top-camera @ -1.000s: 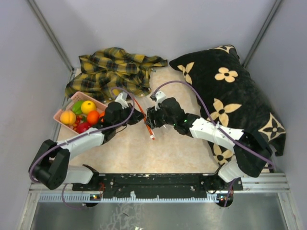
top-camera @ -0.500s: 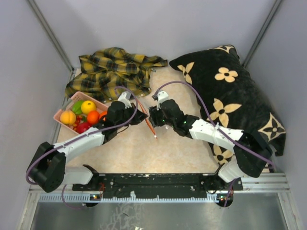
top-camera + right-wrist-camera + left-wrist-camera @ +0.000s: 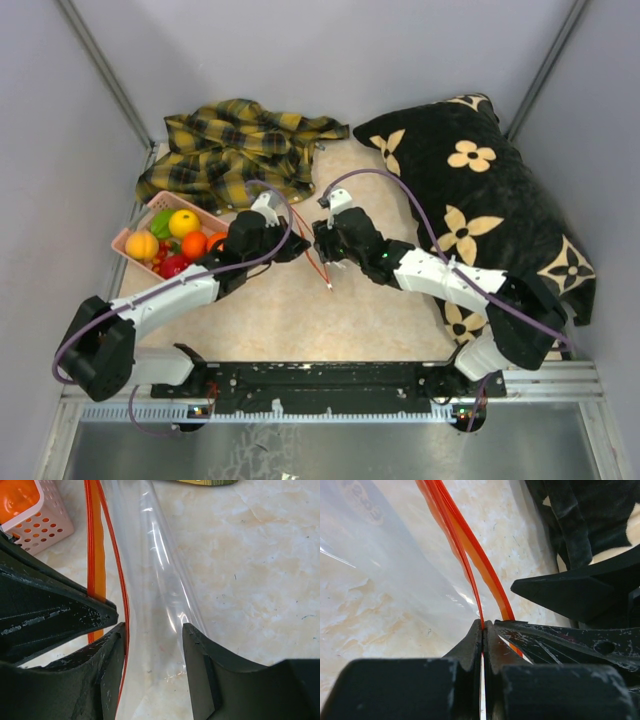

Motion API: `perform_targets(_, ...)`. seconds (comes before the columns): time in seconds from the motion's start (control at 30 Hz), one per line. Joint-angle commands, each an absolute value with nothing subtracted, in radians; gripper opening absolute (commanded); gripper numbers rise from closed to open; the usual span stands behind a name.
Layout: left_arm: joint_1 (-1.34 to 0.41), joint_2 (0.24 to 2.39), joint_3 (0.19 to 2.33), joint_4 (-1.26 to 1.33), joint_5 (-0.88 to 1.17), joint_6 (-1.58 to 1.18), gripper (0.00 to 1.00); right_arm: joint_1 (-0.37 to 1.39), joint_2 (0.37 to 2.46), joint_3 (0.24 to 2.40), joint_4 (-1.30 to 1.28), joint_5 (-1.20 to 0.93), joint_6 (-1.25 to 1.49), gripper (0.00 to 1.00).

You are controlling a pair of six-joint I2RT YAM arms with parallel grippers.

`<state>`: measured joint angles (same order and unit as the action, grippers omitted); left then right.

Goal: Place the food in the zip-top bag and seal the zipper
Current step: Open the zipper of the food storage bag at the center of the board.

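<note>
Top external: zipper (image 3: 321, 270) runs diagonally (near-far).

The zip-top bag (image 3: 165, 580) is thin clear plastic film, glossy and creased with bright streaks of glare, and its zipper (image 3: 474, 550) is a smooth, half-translucent red-orange plastic strip, over a bench (image 3: 260, 570) with a smooth, faintly shiny marbled beige face. The left tool (image 3: 483, 626) and right tool (image 3: 151, 635) are matt black plastic, their fingers scuffed and speckled with pale scratches. The basket (image 3: 47, 527) is pink perforated plastic holding glossy plastic food (image 3: 182, 222), near a woven plaid cloth (image 3: 240, 145) and a black plush cushion (image 3: 480, 190).
</note>
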<state>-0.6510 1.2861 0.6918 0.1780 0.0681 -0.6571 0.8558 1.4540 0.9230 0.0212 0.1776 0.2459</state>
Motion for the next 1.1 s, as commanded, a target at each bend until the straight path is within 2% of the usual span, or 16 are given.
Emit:
perform_targets(0.0, -0.667, 1.26, 0.724, 0.177, 0.069, -0.649, 0.0, 0.862, 1.482, 0.961, 0.105, 0.156, 0.237, 0.49)
perform_targets(0.2, -0.676, 1.236, 0.731, 0.163, 0.063, -0.647, 0.0, 0.862, 1.519, 0.961, 0.145, 0.183, 0.242, 0.48)
perform_targets(0.27, -0.678, 1.228, 0.735, 0.159, 0.066, -0.646, 0.0, 0.862, 1.53, 0.959, 0.16, 0.206, 0.239, 0.44)
perform_targets(0.53, -0.678, 1.154, 0.769, 0.039, -0.024, -0.593, 0.0, 0.854, 1.517, 1.037, 0.074, 0.385, 0.125, 0.06)
perform_targets(0.63, -0.679, 1.107, 0.786, 0.0, -0.059, -0.569, 0.0, 0.851, 1.494, 1.067, 0.03, 0.466, 0.058, 0.0)
perform_targets(0.8, -0.676, 1.074, 0.822, -0.081, -0.152, -0.516, 0.0, 0.847, 1.442, 1.119, -0.058, 0.54, -0.019, 0.0)
perform_targets(1.07, -0.676, 1.065, 0.865, -0.201, -0.263, -0.452, 0.0, 0.839, 1.367, 1.173, -0.178, 0.531, -0.058, 0.0)
